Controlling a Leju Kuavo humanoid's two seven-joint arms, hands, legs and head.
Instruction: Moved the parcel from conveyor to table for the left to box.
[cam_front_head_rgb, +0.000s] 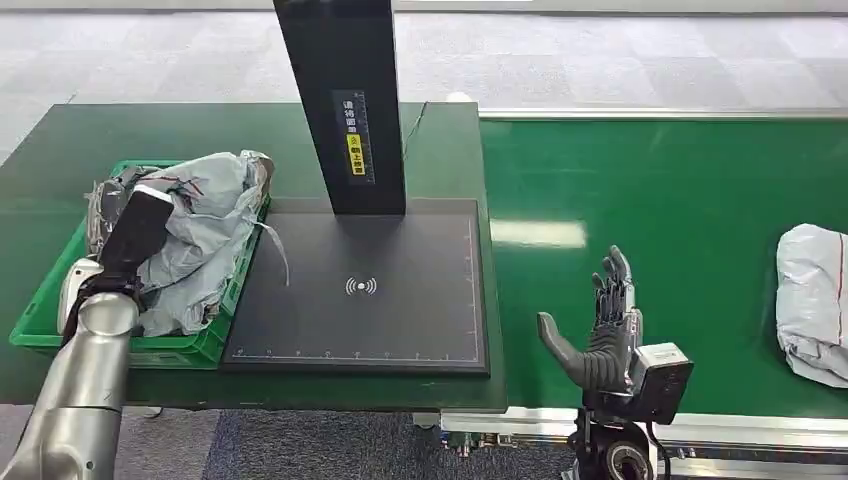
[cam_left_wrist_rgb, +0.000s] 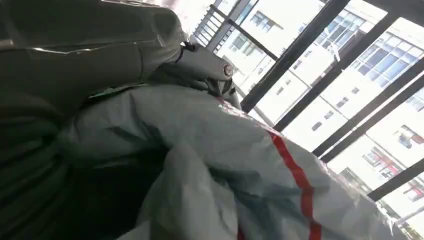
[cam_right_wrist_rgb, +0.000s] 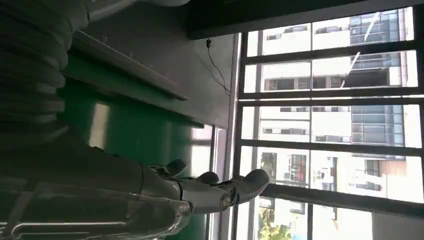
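**Soft grey parcel (cam_front_head_rgb: 812, 300) at the right edge of the green conveyor (cam_front_head_rgb: 680, 200), awaiting transfer to the dark scanning pad (cam_front_head_rgb: 370, 290).**

Your right hand (cam_front_head_rgb: 600, 330) stands empty over the belt, fingers spread and upright, well apart from the parcel. Treat that parcel as a light, limp, slippery poly bag: take it around its bulk, not a loose edge. Your left hand (cam_front_head_rgb: 135, 225) lies among crumpled bags (cam_front_head_rgb: 205, 215) in the green crate (cam_front_head_rgb: 40, 320); you cannot tell its grasp.

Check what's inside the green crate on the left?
The green crate holds crumpled grey parcel bags, piled above its rim. The left hand rests among them. Anything beneath the bags and the crate floor is covered.
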